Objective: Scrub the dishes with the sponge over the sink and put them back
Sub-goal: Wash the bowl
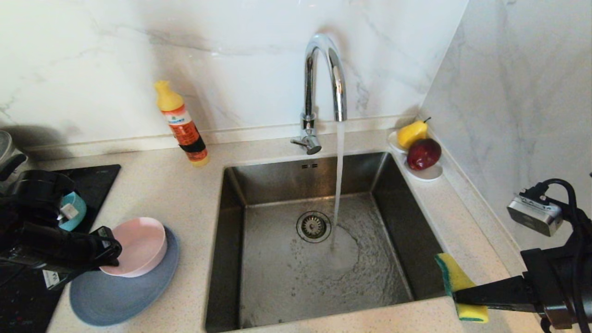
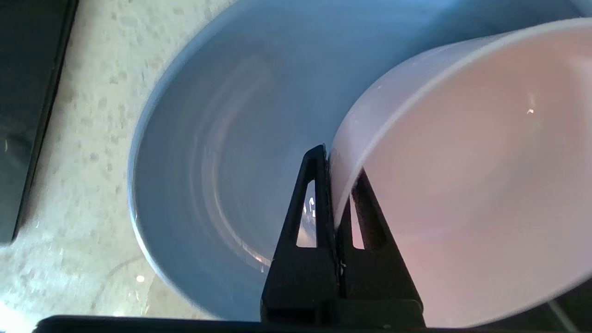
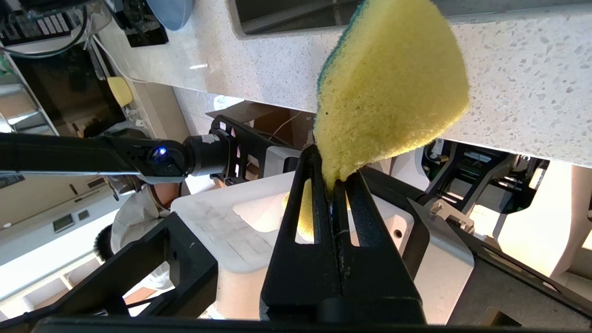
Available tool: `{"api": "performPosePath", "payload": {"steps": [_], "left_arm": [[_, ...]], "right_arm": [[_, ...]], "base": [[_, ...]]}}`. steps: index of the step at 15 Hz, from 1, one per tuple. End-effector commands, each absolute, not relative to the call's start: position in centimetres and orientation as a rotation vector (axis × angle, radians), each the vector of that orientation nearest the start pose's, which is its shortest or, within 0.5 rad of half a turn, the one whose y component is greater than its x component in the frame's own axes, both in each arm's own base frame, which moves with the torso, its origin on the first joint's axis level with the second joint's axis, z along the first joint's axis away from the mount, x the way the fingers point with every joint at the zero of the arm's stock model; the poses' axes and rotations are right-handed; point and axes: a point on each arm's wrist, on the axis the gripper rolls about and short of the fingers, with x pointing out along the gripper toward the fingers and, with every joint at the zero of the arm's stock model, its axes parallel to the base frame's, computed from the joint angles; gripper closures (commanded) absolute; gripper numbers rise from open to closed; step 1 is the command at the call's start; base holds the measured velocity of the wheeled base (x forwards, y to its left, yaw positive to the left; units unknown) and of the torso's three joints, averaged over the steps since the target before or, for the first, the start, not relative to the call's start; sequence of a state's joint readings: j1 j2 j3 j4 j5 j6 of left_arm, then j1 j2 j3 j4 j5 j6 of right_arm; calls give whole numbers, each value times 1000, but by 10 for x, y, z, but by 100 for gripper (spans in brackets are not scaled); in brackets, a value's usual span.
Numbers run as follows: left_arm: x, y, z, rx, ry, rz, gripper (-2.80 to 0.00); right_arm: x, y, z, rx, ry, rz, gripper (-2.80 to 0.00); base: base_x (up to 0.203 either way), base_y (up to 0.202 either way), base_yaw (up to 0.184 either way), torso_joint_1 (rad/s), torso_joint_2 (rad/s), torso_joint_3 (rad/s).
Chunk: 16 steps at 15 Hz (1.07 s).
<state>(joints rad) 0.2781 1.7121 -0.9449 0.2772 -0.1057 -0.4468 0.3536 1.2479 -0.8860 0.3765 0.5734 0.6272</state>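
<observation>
Brushed steel sink [image 1: 393, 194], porous foam sponge [image 1: 455, 277], chrome tap [image 1: 323, 74]

Left gripper [image 2: 334, 173]: two black fingers pinched together on the wall of the pink bowl, one fingertip outside the rim, the other inside.
Pink bowl [image 2: 467, 185]: pale pink, tilted, its hollow facing the camera; the gripped part of the rim lies over the blue-grey plate.
Blue-grey plate [image 2: 217, 152]: wide and round, lying flat on the countertop beneath the bowl, faint concentric rings showing in its well, a bright glint near its rim.
Countertop [image 2: 88, 138]: pale speckled stone, bare beside the plate.
Dark panel [image 2: 27, 92]: a black flat surface set into the countertop, just beyond the plate's far side from the bowl, apart from the plate.
</observation>
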Motion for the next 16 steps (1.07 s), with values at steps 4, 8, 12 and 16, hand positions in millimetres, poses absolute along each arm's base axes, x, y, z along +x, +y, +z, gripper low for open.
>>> {"api": "performPosePath", "payload": {"steps": [4,8,12,16], "left_arm": [[222,61,210,-571,816,349,0],[202,55,244,-562,735,329,0],[202,34,247,-538,747,224,0],[214,-21,245,-441,804,56,0]], "right_arm": [[153,70,224,642,1030,618,0],[152,70,225,642,1026,621,0],[149,68,226,642,1017,625,0],[146,67,230,639,996,633,0]], "base": [[0,0,0,0,0,0],[0,0,0,0,0,0],[0,0,0,0,0,0],[0,0,0,0,0,0]]}}
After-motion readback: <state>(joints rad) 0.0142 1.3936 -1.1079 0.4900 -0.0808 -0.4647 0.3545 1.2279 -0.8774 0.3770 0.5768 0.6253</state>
